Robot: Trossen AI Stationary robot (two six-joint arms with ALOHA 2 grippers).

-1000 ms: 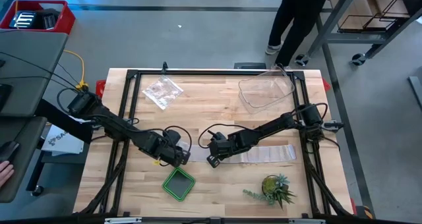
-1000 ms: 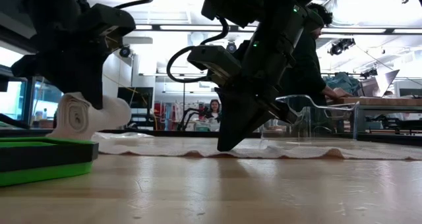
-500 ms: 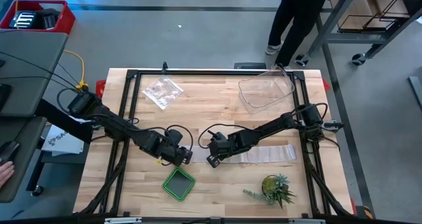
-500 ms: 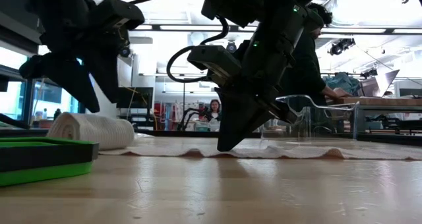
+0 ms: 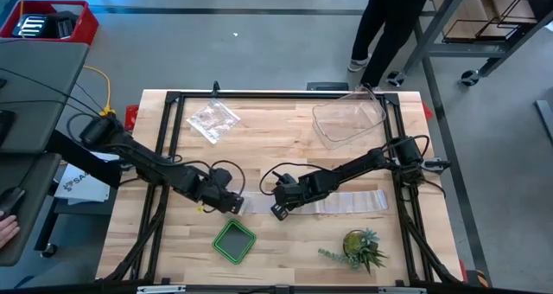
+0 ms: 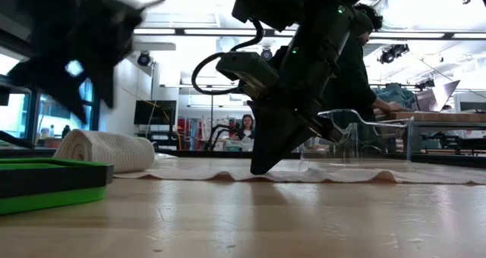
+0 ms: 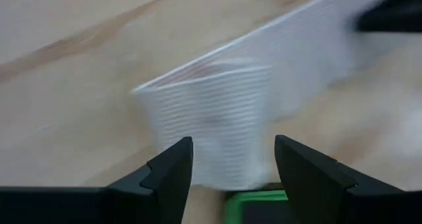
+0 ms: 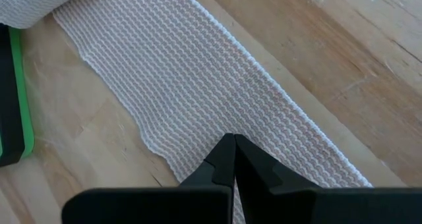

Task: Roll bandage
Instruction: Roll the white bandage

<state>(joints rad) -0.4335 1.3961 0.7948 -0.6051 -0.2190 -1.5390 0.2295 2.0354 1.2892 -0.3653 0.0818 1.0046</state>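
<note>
The bandage is a white gauze strip lying flat across the table's middle. Its left end is wound into a roll that lies on its side on the wood. My left gripper hangs open just above and left of the roll, touching nothing; in the low view it is a dark blur. My right gripper is shut, its tips down on the strip a little right of the roll. My right gripper presses its shut fingertips down on the middle of the flat strip's width, a single layer, a short way from the roll. The fingers slant down from the table's right side. The strip lies flat on the wood under them.
A green-rimmed tray sits near the front, just below the roll. A small plant stands front right. A clear tub and a crinkly plastic bag lie at the back. A person stands beyond the table's far edge.
My left gripper has opened and let go of the roll, but is still close above it. The roll, held tipped up off the wood before, now lies on its side on the table. My right gripper has kept still on the strip.
</note>
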